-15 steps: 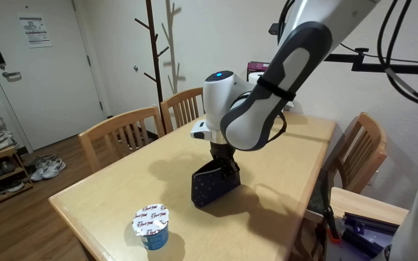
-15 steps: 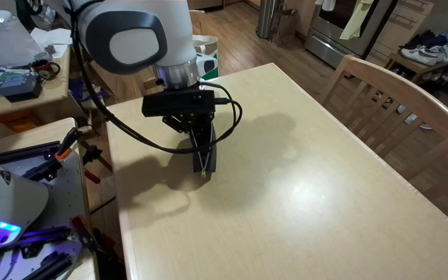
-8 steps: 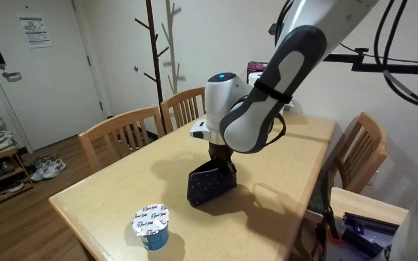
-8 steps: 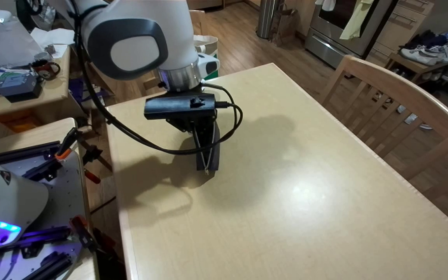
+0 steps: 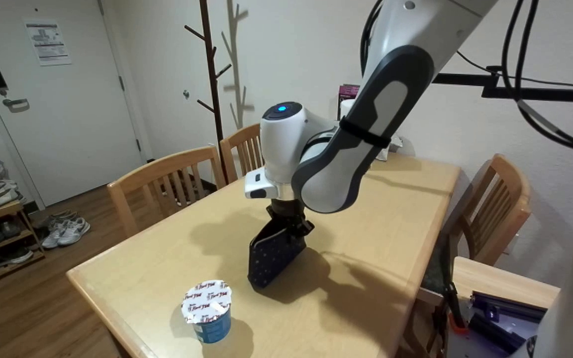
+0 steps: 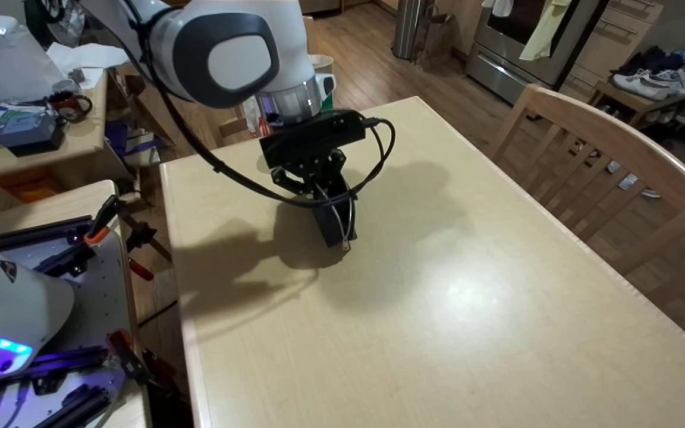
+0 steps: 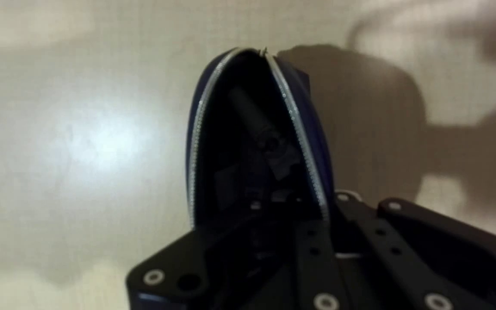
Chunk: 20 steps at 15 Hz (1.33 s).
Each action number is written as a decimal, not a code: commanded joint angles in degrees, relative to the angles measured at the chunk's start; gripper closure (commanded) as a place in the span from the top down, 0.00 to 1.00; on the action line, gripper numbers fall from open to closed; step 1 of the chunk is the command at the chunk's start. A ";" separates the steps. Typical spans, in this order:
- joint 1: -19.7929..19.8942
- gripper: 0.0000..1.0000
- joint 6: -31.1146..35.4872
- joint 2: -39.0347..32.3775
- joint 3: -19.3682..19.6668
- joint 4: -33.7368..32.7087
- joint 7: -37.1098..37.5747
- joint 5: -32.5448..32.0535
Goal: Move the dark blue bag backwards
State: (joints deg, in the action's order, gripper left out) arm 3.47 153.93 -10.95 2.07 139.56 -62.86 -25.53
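The dark blue bag (image 5: 272, 258) stands on edge at the table, dark navy with small light dots, its zipper open. In the other exterior view it also shows (image 6: 326, 229), tilted, partly behind black cables. In the wrist view the bag (image 7: 314, 125) gapes open and dark items lie inside. My gripper (image 5: 297, 232) is at the end of the bag nearer the arm. One finger reaches inside the bag and one finger (image 7: 348, 209) is outside, with the bag's wall pinched between them. The fingertips are partly hidden. I cannot tell whether the bag's bottom touches the table.
A blue cup with a white printed lid (image 5: 208, 311) stands on the table (image 6: 467, 356) in front of the bag. Wooden chairs (image 5: 164, 174) line the table's long side. The arm's base stand (image 6: 90, 291) is beside the table. A purple box (image 5: 348, 92) is partly behind the arm.
The gripper and the bag have moved together, leftward in an exterior view and rightward and farther off in another. Both have turned about the vertical, and the bag now leans.
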 commanded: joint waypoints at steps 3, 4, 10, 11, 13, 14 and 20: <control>0.40 0.03 -1.26 -2.62 -2.33 -4.55 -9.72 1.08; 0.58 0.03 -0.98 -3.11 -2.40 -4.73 -10.39 1.61; 0.99 0.03 -0.79 -4.44 -1.02 -6.95 -6.91 2.84; 0.87 0.03 -1.09 -4.63 -0.77 -7.65 -5.84 3.33; 1.21 0.04 -2.43 -5.34 -0.92 -8.98 -4.18 6.50; 1.13 0.03 -2.91 -5.72 -0.44 -9.37 -2.04 7.45; 2.59 0.04 -1.86 -8.90 -0.61 -10.25 0.49 10.42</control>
State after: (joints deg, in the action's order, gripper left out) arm 4.71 151.70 -17.88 2.50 130.69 -62.61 -16.77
